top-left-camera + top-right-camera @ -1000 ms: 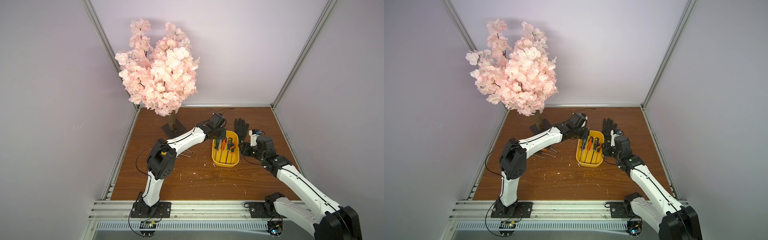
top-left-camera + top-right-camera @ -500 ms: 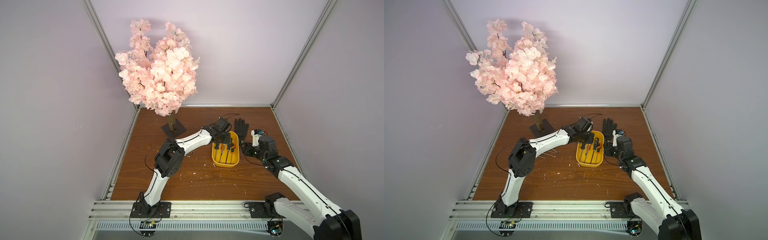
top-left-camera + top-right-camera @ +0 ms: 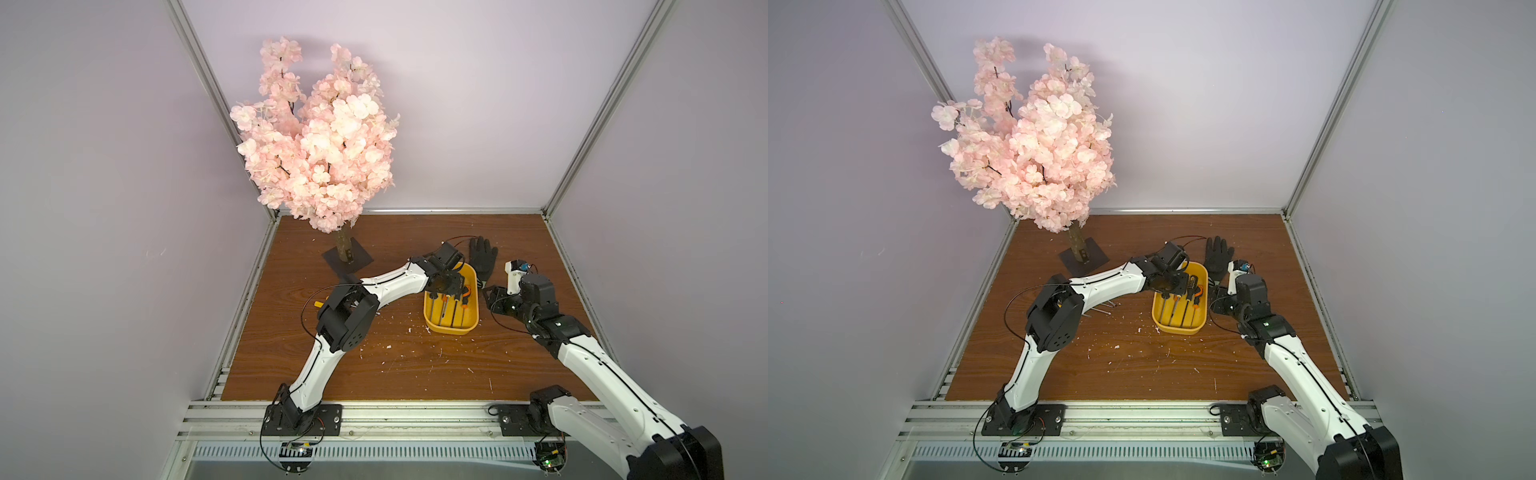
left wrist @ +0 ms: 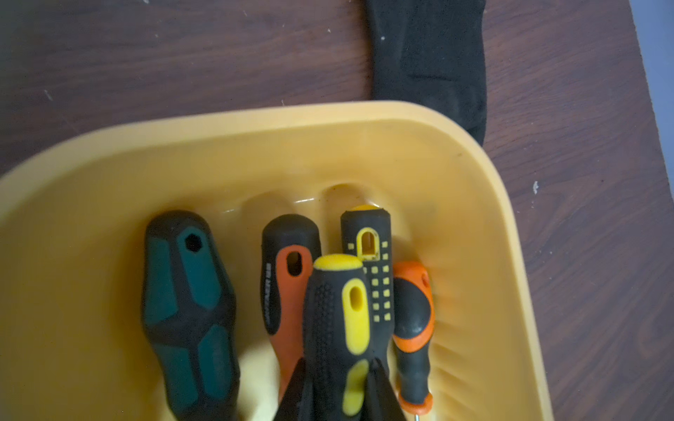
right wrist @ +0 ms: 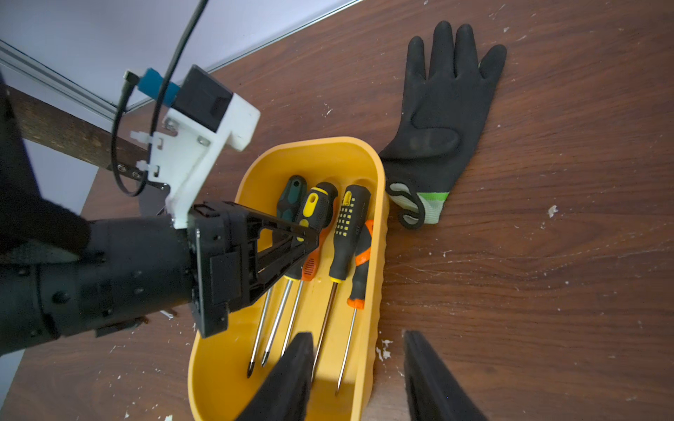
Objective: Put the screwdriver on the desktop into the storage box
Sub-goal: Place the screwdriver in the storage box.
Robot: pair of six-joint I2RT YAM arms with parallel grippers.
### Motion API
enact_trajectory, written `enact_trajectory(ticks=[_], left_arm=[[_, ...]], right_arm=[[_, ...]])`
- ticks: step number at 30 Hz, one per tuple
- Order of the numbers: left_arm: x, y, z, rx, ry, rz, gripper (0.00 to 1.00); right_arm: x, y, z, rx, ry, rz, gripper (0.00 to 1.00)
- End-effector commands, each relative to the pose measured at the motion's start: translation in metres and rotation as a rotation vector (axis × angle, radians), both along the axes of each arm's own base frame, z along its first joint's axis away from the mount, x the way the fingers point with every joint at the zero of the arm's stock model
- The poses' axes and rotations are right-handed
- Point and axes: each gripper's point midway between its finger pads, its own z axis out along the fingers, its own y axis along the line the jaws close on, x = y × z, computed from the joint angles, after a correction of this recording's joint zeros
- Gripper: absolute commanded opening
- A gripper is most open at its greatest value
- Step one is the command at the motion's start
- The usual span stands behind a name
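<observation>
Left wrist view shows the left gripper (image 4: 338, 364) clenched on the yellow-and-black screwdriver (image 4: 337, 310). Its handle is low inside the storage box (image 4: 255, 145) over four others, likely so it lands flat once released. In a top view the box sits toward 3 o'clock on the desktop (image 3: 374, 365). At its 3 o'clock wall the right gripper (image 5: 355, 333) hovers clear of the rim, jaws parted.

In the storage box (image 5: 321, 153) the screwdrivers (image 5: 346, 226) crowd the half nearer the black glove (image 5: 441, 120), which seems to touch its far corner, my left arm (image 5: 127, 277) overhangs the crowded half, and the front table (image 3: 395, 365) lies open.
</observation>
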Motion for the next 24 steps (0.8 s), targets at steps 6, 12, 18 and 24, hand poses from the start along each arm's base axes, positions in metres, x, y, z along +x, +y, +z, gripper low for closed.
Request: enact_trajectory(ticks=[6, 12, 18, 24], left_arm=[[-0.006, -0.006, 0.002, -0.005, -0.004, -0.007, 0.17], [-0.006, -0.005, 0.009, -0.01, -0.014, -0.004, 0.25], [-0.005, -0.003, 0.018, -0.014, -0.031, 0.0, 0.32], [-0.006, 0.0, 0.026, -0.021, -0.041, 0.004, 0.32]], right_arm=[[-0.003, 0.0, 0.003, 0.007, -0.013, 0.011, 0.47], [-0.002, 0.001, 0.004, 0.013, -0.014, 0.015, 0.47], [-0.003, 0.002, 0.003, 0.023, -0.012, 0.014, 0.46], [-0.004, 0.002, 0.004, 0.032, -0.015, 0.012, 0.46]])
